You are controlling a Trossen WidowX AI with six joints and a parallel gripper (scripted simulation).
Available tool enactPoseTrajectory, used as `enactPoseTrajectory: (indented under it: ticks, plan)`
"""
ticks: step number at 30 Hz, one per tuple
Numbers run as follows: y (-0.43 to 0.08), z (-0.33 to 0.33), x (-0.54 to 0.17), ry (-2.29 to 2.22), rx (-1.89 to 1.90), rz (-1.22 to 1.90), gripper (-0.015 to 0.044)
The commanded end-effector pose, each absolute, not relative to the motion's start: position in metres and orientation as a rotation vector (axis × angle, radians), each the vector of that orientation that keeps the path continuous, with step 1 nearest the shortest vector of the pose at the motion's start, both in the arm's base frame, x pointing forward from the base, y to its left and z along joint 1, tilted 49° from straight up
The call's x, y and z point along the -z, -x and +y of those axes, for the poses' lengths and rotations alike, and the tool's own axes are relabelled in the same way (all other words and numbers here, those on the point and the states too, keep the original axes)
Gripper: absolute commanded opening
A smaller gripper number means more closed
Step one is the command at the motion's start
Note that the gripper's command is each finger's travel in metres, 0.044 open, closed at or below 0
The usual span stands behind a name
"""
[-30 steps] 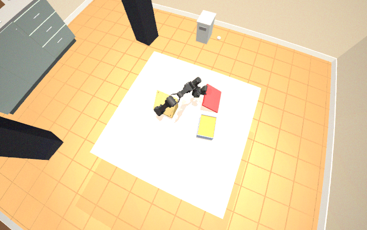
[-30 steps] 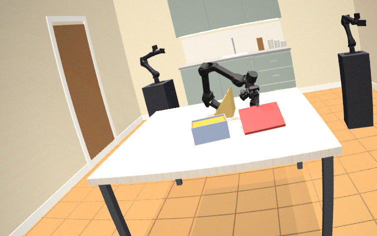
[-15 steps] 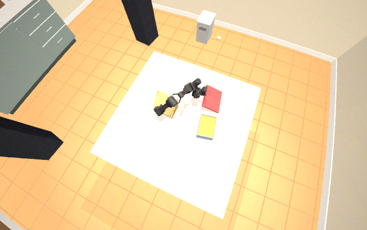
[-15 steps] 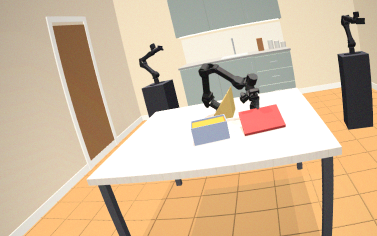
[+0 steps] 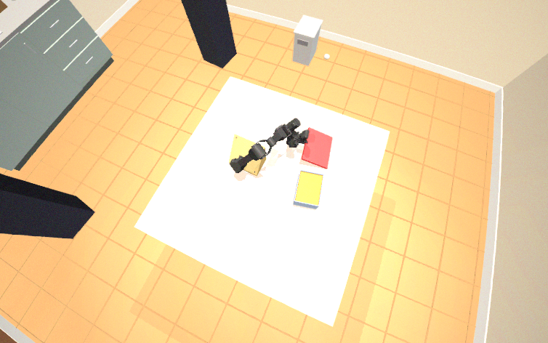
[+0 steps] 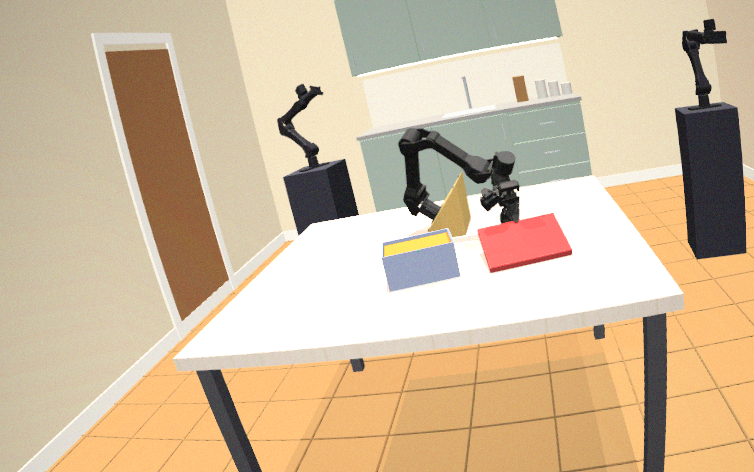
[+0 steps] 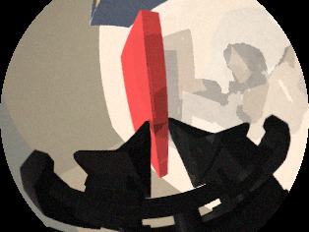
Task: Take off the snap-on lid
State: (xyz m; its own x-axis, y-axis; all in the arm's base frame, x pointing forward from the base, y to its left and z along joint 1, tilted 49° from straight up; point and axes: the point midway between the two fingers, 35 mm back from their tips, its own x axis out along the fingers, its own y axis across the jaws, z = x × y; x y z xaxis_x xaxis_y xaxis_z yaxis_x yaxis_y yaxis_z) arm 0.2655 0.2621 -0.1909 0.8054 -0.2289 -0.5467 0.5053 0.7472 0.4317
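Observation:
The red lid [image 5: 317, 149] [image 6: 525, 243] [image 7: 134, 81] is off the box, with its smooth outer face turned up. My gripper [image 5: 306, 136] [image 6: 511, 220] [image 7: 157, 123] is shut on one edge of it. The lid slants, its gripped side higher and its far side low over the table [image 5: 226, 218] [image 6: 311, 311]; I cannot tell whether that side touches the table. The blue-grey storage box [image 5: 306, 205] [image 6: 421, 269] [image 7: 118, 15] stands upright and open beside the lid, apart from it, with yellow showing inside. The lid's underside is hidden in the top and exterior views.
A tan sloped block [image 5: 243, 146] [image 6: 457, 212] stands by my arm's base, behind the box in the exterior view. The near table edge [image 6: 445, 333] lies in front of the box and lid. Two other arms stand on dark pedestals [image 6: 710, 183] [image 6: 319, 194] away from the table.

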Motion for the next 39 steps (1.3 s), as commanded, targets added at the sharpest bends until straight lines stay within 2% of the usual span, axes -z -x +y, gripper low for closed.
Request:
enactPoseTrajectory:
  ticks: [1,5,15,17,23,39]
  plan:
    - [-0.265,0.253,0.197,-0.586,0.430,0.498,0.0000]
    - [-0.265,0.251,0.200,-0.586,0.430,0.498,0.0000]
    - [-0.267,0.260,0.193,-0.586,0.430,0.498,0.0263]
    - [-0.267,0.260,0.193,-0.586,0.430,0.498,0.0275]
    - [-0.256,0.255,0.192,-0.586,0.430,0.498,0.0433]
    - [-0.225,0.245,0.187,-0.586,0.431,0.501,0.0440]
